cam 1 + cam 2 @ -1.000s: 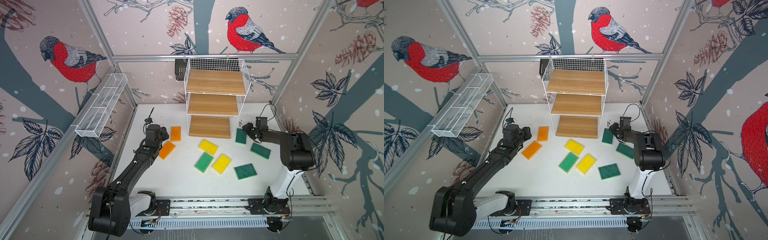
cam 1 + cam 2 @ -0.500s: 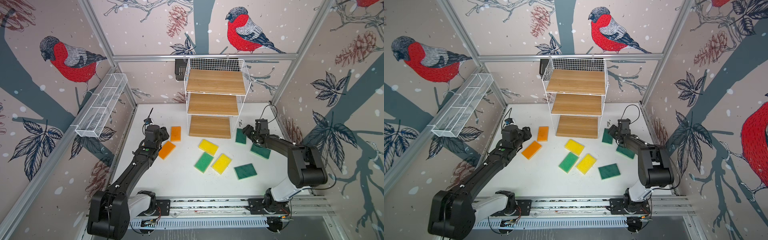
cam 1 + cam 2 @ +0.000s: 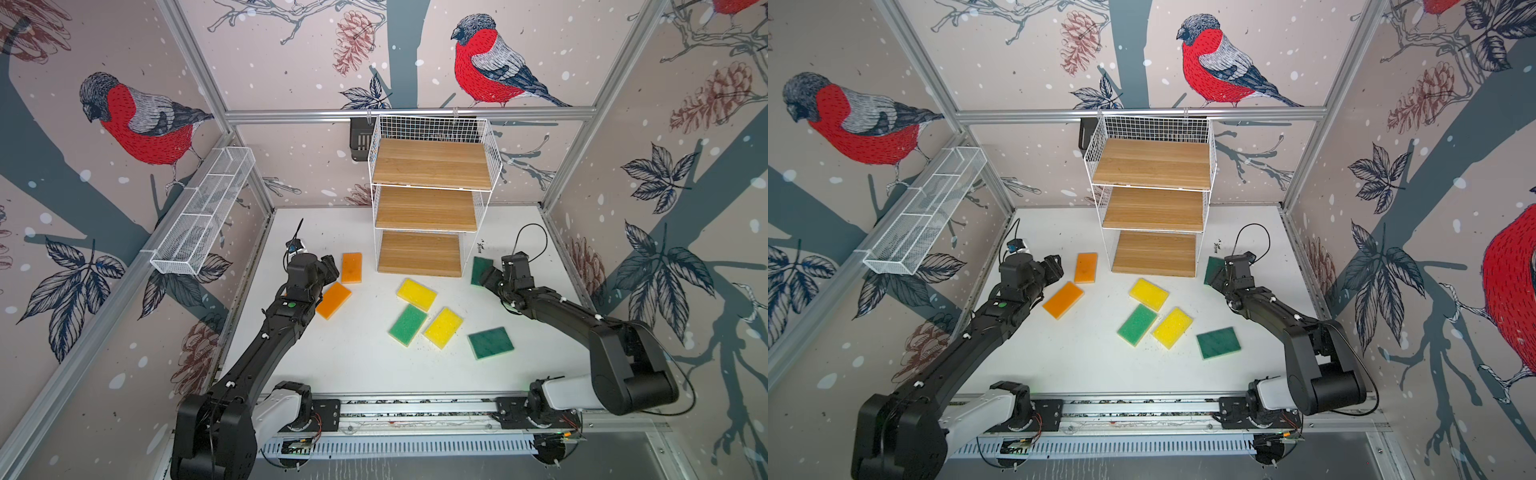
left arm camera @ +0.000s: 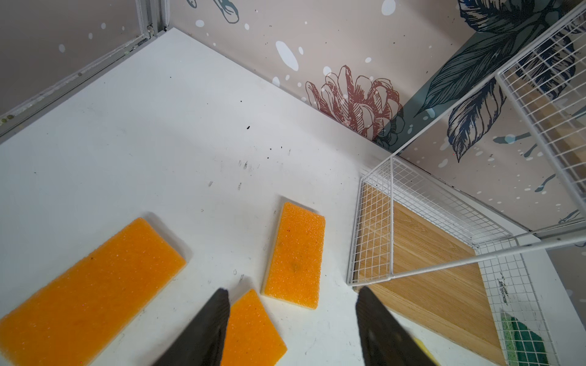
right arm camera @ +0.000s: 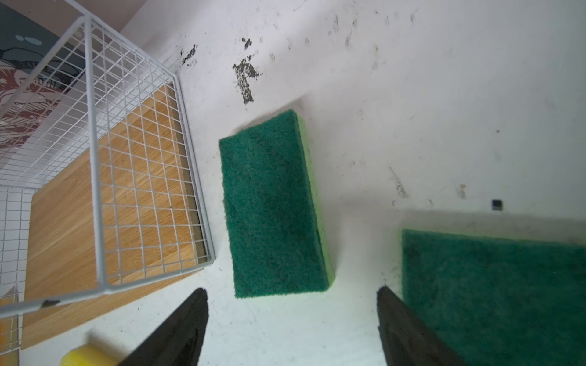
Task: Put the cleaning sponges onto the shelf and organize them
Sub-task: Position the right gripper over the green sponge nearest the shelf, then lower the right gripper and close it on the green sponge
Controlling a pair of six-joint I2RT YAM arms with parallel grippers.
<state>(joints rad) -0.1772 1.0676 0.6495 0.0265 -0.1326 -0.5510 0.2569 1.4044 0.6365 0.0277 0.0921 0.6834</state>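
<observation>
Left tool: your left tool point(image 4: 292, 289) has its jaws apart and holds nothing. In the left wrist view one fingertip overlaps the near orange sponge point(image 4: 253, 332), and you cannot tell whether it touches.
Right tool: your right tool point(image 5: 291, 289) also has its jaws apart and grips nothing. The shelf-side green sponge point(image 5: 276, 206) lies just ahead of the gap, clear of both fingers.
Table: the white table point(image 3: 353, 365) carries every sponge you can see.
Shelf: the shelf point(image 3: 430, 164) stands at the back middle of the table against the rear wall, with three wooden boards stepped inside white wire.
Trough: a long white mesh trough point(image 3: 203, 216) is fixed to the left wall rail, well apart from the sponges.
Green: the shelf-side green sponge lies flat just beside the shelf's right wire side. A second dark green sponge point(image 5: 491, 294) lies next to one right finger. A front dark green sponge point(image 3: 490, 343) sits well apart from the shelf. A light green sponge point(image 3: 408, 324) with a pale foam edge lies mid-table.
Yellow: the rear yellow sponge point(image 3: 417, 294) lies near the lowest board. The front yellow sponge point(image 3: 443, 327) lies just beside the light green sponge.
Orange: the upright orange sponge point(image 4: 295, 256) lies just beside the shelf's left wire side. The far-side orange sponge point(image 4: 88, 285) lies flat near your left tool.
</observation>
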